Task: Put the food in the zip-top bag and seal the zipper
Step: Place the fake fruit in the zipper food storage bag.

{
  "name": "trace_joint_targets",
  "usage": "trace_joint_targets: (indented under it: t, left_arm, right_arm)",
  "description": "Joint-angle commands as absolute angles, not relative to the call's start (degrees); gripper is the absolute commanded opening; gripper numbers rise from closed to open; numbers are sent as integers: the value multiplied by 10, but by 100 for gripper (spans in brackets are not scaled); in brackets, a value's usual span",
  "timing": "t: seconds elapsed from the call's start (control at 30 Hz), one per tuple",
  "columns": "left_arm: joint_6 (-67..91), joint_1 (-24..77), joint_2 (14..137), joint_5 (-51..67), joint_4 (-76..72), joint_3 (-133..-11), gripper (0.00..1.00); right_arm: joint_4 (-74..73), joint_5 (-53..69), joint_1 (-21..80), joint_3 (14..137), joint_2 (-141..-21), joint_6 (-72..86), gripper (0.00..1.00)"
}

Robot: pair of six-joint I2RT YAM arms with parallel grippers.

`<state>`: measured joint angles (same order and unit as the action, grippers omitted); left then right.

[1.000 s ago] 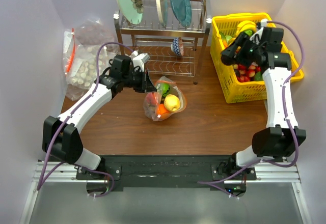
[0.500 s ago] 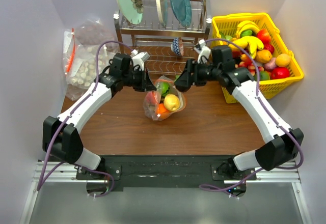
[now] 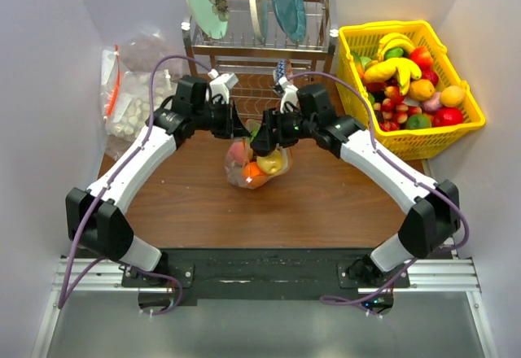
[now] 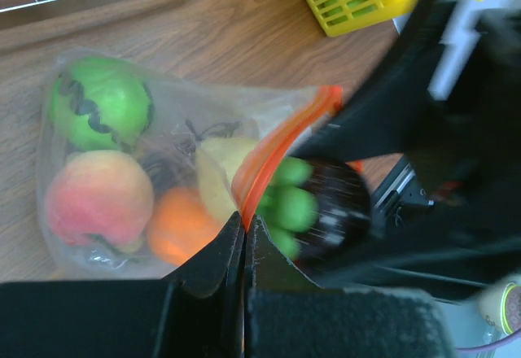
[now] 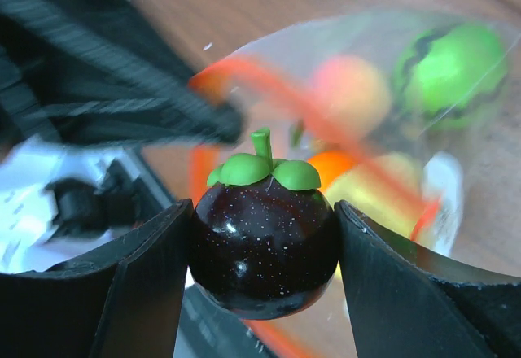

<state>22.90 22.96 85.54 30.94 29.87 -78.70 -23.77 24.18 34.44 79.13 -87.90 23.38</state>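
1. We are pinching the zipper [image 4: 281, 142] with the left gripper [image 4: 244, 224]; its fingers are pressed together on the near end of the orange-red strip, with no gap showing between them.
2. We are gripping a dark purple fruit [image 5: 264, 252] with a green leafy cap in the right gripper [image 5: 264, 252]; both fingers are lying flat against its sides.
3. The zip-top bag [image 3: 254, 163] is sitting on the brown table [image 3: 326, 195] near the middle, just in front of the dish rack [image 3: 260, 57], with both claws meeting over its far edge.
4. In the left wrist view the purple fruit is hanging blurred just beside the raised strip at the bag's mouth; we cannot tell whether it is past the strip.
5. Inside the bag we are seeing a green round fruit [image 4: 99, 112], a pinkish peach [image 4: 98, 199], an orange [image 4: 183, 228] and a yellowish fruit [image 4: 220, 167].
6. In the right wrist view the zipper is running as a blurred orange-red line behind the purple fruit, with the green one lying at the far right.
7. A yellow basket [image 3: 352, 49] of more toy fruit is standing at the far right, well apart from the bag.
8. Clear bags of white lumps [image 3: 130, 106] are lying at the far left, beside the left arm.
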Motion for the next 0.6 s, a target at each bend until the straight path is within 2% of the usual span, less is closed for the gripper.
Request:
trace_joint_targets:
  t: [0.0,0.1,0.13,0.17,0.2,0.4,0.57]
  left_arm:
    - [221,231,856,331,310,-827,0]
    - [227,231,857,348,312,-831,0]
    - [228,231,857,351,311,-830,0]
    - [229,231,859,359,311,-831,0]
    - [230,231,858,362,311,-831,0]
    - [235,230,853,352,308,-824,0]
    - [245,231,846,345,294,-808,0]
  right_arm:
    - [-154,149,366,795,-895,259,51]
    - [-97,91,369,768,-889,281,64]
    - [-70,81,369,754,-889,286,83]
    - [-61,77,369,751,-889,294,95]
    - [-54,79,370,751,-891,296,99]
    - [-68,96,373,757,-879,287,99]
    - [-118,88,373,763,-835,255,95]
